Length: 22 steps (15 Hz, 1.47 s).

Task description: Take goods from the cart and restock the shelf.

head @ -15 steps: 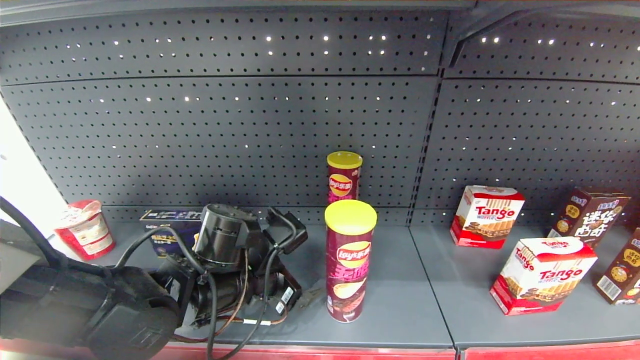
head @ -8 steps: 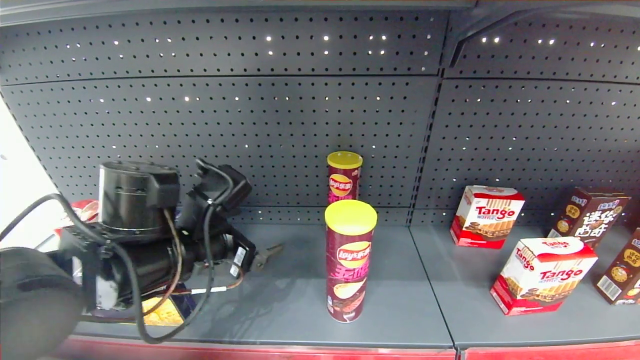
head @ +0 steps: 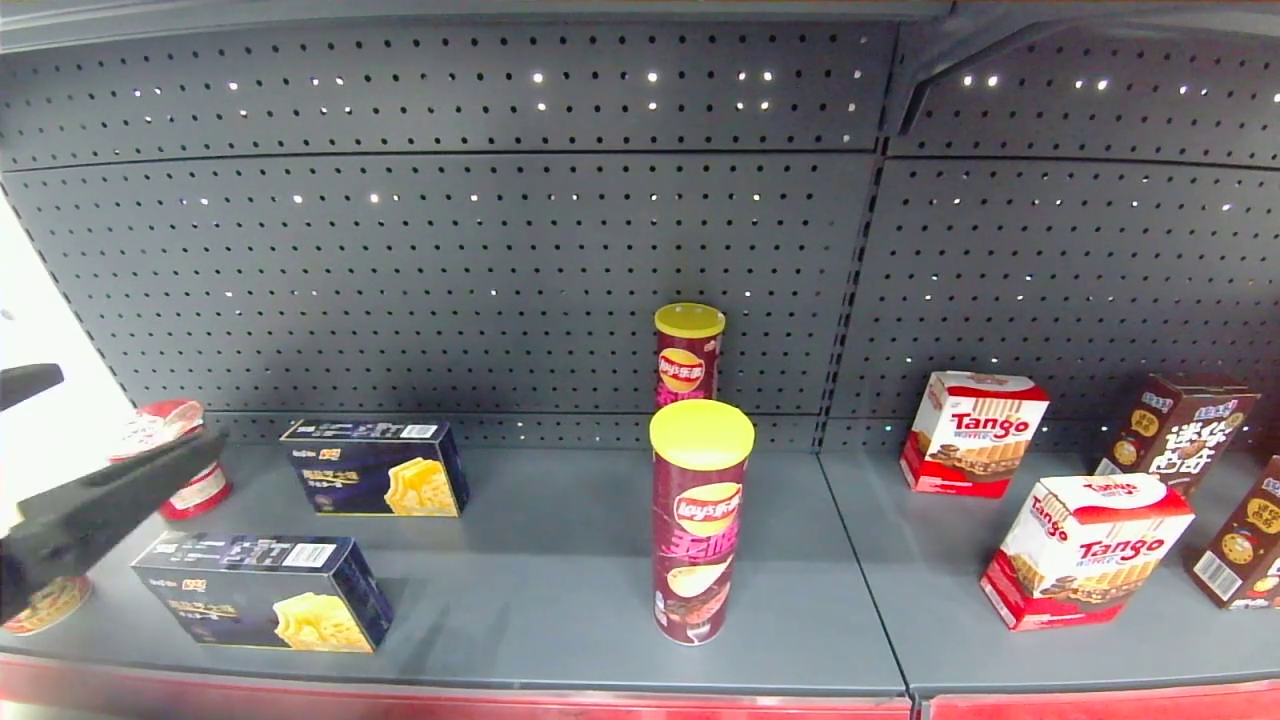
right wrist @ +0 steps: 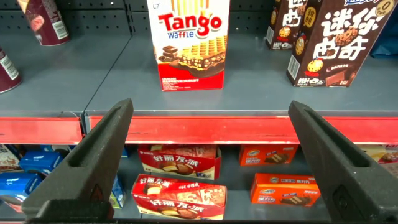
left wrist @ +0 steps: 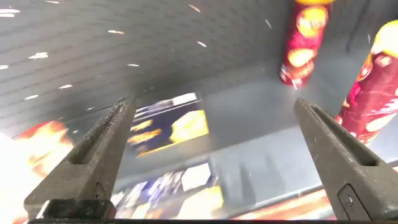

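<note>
While both hands are hanging empty, the goods are sitting on the shelf (head: 560, 600): a front blue box (head: 262, 590) is lying flat near the front edge at the shelf's left, and a back blue box (head: 378, 467) is lying flat behind it, closer to the pegboard panel (head: 450, 280), the two apart. The left hand (left wrist: 214, 109) is hovering at the shelf's left end, near the front blue box, with its fingers spread wide and nothing between them. Past its fingers a red cup (head: 170, 455) is standing, and a second cup (head: 45, 603) is peeking out by the front edge, partly hidden. Toward the middle a front chip can (head: 700, 520) with a yellow lid is standing upright, and a back chip can (head: 688, 355) is standing upright behind it, close to the panel. On the right section a rear wafer box (head: 972, 433) is standing near the panel, and a front wafer box (head: 1085, 550) is sitting turned at an angle, with a rear cookie box (head: 1175, 425) and a front cookie box (head: 1245, 540) standing farther right. The right hand (right wrist: 210, 109) is hovering before the red rail (right wrist: 186, 127), fingers wide apart and holding nothing, facing a wafer box. Below the rail, red boxes (right wrist: 177, 162) and orange boxes (right wrist: 280, 186) are lying on a lower shelf (right wrist: 236, 214).
</note>
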Tool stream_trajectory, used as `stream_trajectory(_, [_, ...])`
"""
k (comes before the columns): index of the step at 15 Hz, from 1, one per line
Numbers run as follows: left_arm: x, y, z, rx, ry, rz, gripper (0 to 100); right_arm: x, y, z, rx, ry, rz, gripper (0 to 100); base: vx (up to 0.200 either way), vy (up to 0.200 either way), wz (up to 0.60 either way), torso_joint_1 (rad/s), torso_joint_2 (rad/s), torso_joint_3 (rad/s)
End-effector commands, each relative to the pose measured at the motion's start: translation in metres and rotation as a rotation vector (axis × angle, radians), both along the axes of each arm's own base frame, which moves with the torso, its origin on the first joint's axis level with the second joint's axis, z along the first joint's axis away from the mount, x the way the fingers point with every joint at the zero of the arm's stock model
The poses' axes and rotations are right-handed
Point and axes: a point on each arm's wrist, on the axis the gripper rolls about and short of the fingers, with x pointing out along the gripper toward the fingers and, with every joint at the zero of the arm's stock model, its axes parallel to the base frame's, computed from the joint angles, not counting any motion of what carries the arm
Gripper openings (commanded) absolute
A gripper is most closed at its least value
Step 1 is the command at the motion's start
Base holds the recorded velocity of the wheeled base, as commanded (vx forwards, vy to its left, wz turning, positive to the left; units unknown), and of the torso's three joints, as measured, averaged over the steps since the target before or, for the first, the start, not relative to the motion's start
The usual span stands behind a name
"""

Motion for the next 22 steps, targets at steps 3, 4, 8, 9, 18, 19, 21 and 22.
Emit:
stream_trajectory(3, [-0.113,0.022,-0.107,-0.129,-0.144,0.155,100,0.0,0.0,0.0,0.0,0.001,0.0,100,0.0,0.0,0.0,0.0,0.0,0.0])
stream_trajectory(4, [-0.116,0.021,-0.125,-0.133,-0.137,0.148,100,0.0,0.0,0.0,0.0,0.001,0.0,100,0.0,0.0,0.0,0.0,0.0,0.0])
stream_trajectory(8, [-0.117,0.02,-0.171,-0.2,-0.12,0.149,100,0.0,0.0,0.0,0.0,0.001,0.0,100,0.0,0.0,0.0,0.0,0.0,0.0])
stream_trajectory(9, [-0.113,0.02,-0.178,-0.215,-0.128,0.165,100,0.0,0.0,0.0,0.0,0.001,0.0,100,0.0,0.0,0.0,0.0,0.0,0.0])
stream_trajectory(18, [-0.113,0.023,-0.184,-0.113,-0.091,0.306,100,0.0,0.0,0.0,0.0,0.001,0.0,100,0.0,0.0,0.0,0.0,0.0,0.0])
stream_trajectory(19, [-0.113,0.023,-0.184,-0.14,-0.095,0.306,100,0.0,0.0,0.0,0.0,0.001,0.0,100,0.0,0.0,0.0,0.0,0.0,0.0])
stream_trajectory(21, [-0.113,0.023,-0.184,-0.143,-0.089,0.29,100,0.0,0.0,0.0,0.0,0.001,0.0,100,0.0,0.0,0.0,0.0,0.0,0.0])
stream_trajectory(22, [-0.113,0.022,-0.184,-0.147,-0.085,0.232,100,0.0,0.0,0.0,0.0,0.001,0.0,100,0.0,0.0,0.0,0.0,0.0,0.0])
